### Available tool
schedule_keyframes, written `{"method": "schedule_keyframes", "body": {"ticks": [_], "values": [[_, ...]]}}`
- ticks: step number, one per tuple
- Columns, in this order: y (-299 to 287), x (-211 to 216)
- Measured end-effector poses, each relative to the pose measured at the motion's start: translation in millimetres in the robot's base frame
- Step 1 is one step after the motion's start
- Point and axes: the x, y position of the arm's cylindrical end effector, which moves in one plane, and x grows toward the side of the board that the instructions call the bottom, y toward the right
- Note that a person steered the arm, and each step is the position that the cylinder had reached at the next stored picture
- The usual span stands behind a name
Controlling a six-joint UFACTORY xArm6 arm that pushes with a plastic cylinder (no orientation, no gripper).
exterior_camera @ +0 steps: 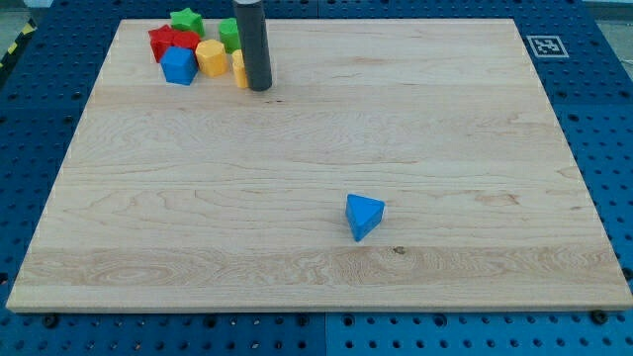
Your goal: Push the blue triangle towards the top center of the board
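— Surface [297, 129] made of what?

— Pale wood, smooth and matt, with long grain streaks running from the view's left to the view's right and a small dark knot near the bottom. Rectangular, laid on a blue pegboard [603, 119] dotted with rows of holes. Black-and-white square marker [543, 44] at the top right corner.

— And the blocks?

— Plain, solid-coloured, matt, hard-edged. Blue triangle [363, 216] alone in the lower half, slightly right of centre: a chunky wedge with a lighter top face and darker sides, one corner pointing to the view's right. Everything else bunched in the top left corner: green star [186, 20] at the very top edge, red block [168, 42] below it, of a shape hard to make out, small blue block [179, 66] with a flat top just under the red, rounded yellow block [211, 57] beside that, green block [229, 35] above the yellow, and a second yellow block [238, 67] half hidden.

— Hidden by what?

— By the rod [251, 40]: dark grey, straight, cylindrical, slightly glossy, coming down from the view's top edge. My tip [259, 88] down on the wood, right against the second yellow block's right side.

— Pincer spread or pressed together?

— Cannot tell; only the plain rod in sight.

— Triangle relative to my tip?

— Well apart. Far below and to the view's right of it, with bare wood between. No contact, and nothing else near the triangle.
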Motion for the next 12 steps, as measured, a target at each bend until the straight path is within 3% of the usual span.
{"method": "schedule_keyframes", "body": {"ticks": [2,6,7,10,12], "values": [[-24.5,-29.8],[1.0,-25.7],[16.5,14.9],[20.4,205.4],[106.8,237.9]]}}
